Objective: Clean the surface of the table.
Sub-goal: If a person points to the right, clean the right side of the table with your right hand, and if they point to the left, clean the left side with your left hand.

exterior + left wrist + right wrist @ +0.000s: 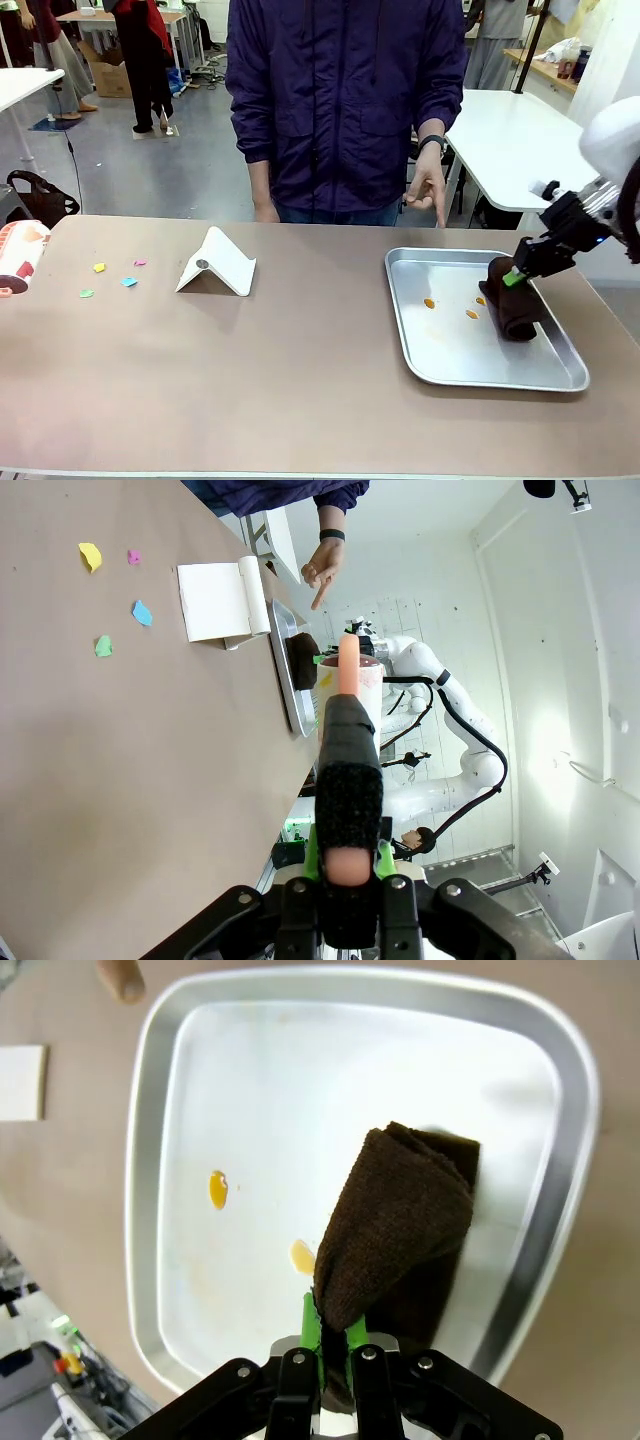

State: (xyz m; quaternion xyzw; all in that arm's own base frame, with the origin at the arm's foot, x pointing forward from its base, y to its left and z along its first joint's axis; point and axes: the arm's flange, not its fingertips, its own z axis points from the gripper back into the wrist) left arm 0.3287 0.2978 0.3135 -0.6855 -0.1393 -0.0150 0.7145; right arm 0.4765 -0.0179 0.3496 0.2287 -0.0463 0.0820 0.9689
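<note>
Fingers, right gripper (514,277): pressed together on a brown cloth (514,305), which rests in the tray (394,300) by its right rim.
Fingers, left gripper (347,708): clamped on the pink handle of a cup, held up at the left edge of the table (300,385).
Open room: bare tabletop between the white stand (220,262) and the tray, and along the near edge.
Tray: close to the table's right edge.
Scraps (99,267): left of the stand.

No legible text or labels
</note>
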